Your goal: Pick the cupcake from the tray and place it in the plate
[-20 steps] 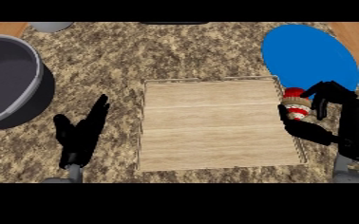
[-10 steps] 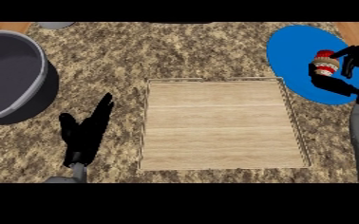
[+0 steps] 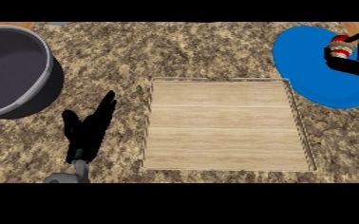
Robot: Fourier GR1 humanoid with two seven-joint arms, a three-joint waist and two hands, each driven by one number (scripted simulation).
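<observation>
The cupcake (image 3: 341, 46) is seen at the view's right edge, over the right part of the blue plate (image 3: 308, 66), with the fingers of the right hand (image 3: 341, 62) curled round its lower part; whether it is already resting on the plate or is held just above it cannot be told. The cupcake is judged to be light and soft, with a red and white top that would be smeared or crushed easily, so it is best taken low on its sides, at the wrapper, and kept upright, which is roughly how it is held here. Little slip is expected from a ridged wrapper, though that detail cannot be made out. The placing step is judged to be nearly done: only the setting down and the opening of the fingers appear to be left. The wooden tray (image 3: 228, 123) lies in the middle of the counter (image 3: 175, 52), just beside the plate's left rim, and nothing is seen on it. A grey bowl (image 3: 21, 71) stands at the far left, well apart from the plate. The left hand (image 3: 88, 128) is resting open, fingers straight, left of the tray near the lower edge. Nothing is seen between the cupcake and the plate's surface; only the view's right edge cuts off part of the hand and plate.
</observation>
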